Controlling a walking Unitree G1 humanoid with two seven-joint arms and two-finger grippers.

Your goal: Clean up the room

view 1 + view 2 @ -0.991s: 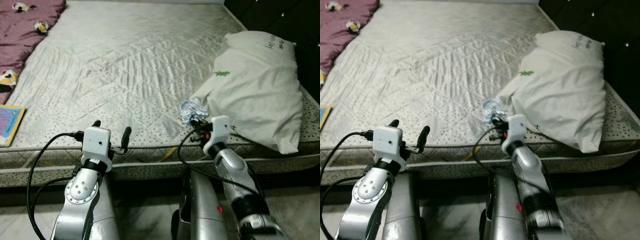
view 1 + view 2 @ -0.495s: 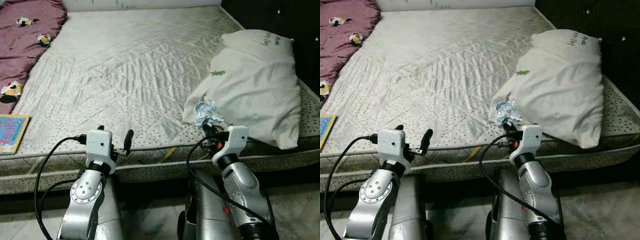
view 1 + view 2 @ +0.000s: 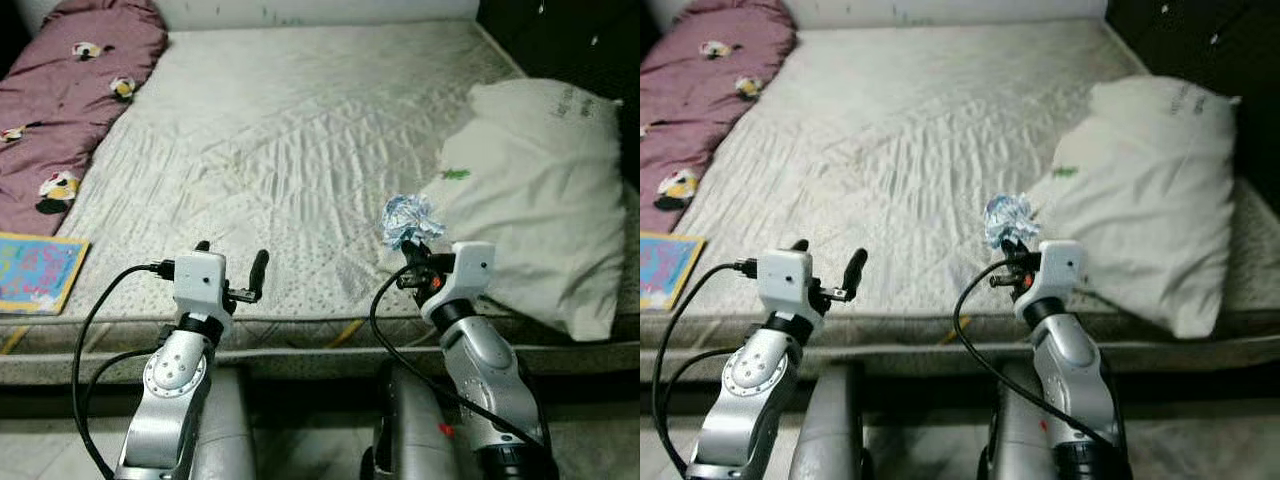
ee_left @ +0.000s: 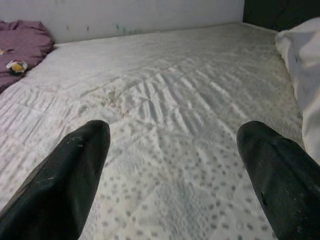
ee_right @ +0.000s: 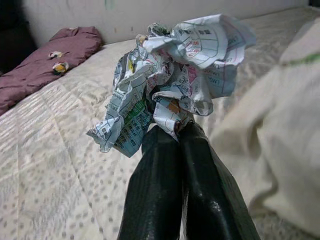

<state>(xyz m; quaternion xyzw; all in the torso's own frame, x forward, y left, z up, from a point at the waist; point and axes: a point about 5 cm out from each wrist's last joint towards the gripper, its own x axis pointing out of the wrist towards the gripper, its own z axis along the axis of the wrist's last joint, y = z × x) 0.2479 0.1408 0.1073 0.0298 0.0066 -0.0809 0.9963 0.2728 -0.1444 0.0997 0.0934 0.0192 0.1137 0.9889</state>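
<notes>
So there's a big bed (image 3: 290,150) with a pale quilted, dotted mattress taking up most of the scene, its near edge running right in front of the robot; over on the robot's right a large white pillow (image 3: 545,190) lies on the mattress with a small green mark and some faint lettering on it, one corner drooping toward the bed's front edge; along the left side a long purple cushion (image 3: 70,110) with little cartoon patches stretches toward the far wall; just in front of that, at the near left corner of the bed, a colourful book (image 3: 35,272) lies flat; the left hand (image 3: 230,265) is held up by the bed's front edge, fingers spread well apart with nothing between them, and its wrist camera looks out over bare mattress between the two black fingertips (image 4: 75,170); the right hand (image 3: 412,252) is up near the pillow's lower corner, its two fingers (image 5: 170,190) pinched tight together on a crumpled paper ball (image 5: 175,80); that wad is printed with small coloured text and blue bits, it's held above the mattress just beside the pillow, and it sticks up past the fingertips.
</notes>
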